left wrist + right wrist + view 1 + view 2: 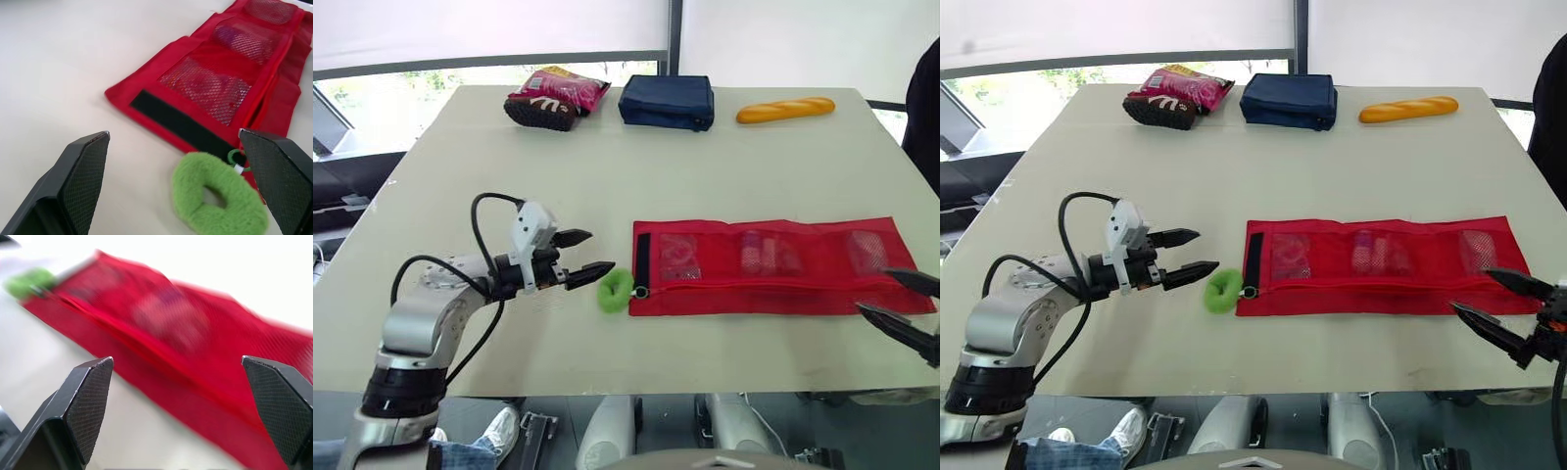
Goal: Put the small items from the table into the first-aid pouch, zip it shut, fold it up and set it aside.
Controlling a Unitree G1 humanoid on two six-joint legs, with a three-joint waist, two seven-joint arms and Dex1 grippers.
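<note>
The pouch (773, 269) lay flat, near-right on the table (607, 157). It looked light, limp cloth, best pinched at an end. The left gripper (597, 253) gaped empty beside its green ring (615, 290), and the right gripper (873, 290) gaped at its right end.

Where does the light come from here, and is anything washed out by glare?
Left eye view: daylight enters through the window behind the pale table. Right wrist view: the table surface beyond the flat red mesh pouch glares near white. Left wrist view: soft, even light on the fuzzy green ring.
</note>
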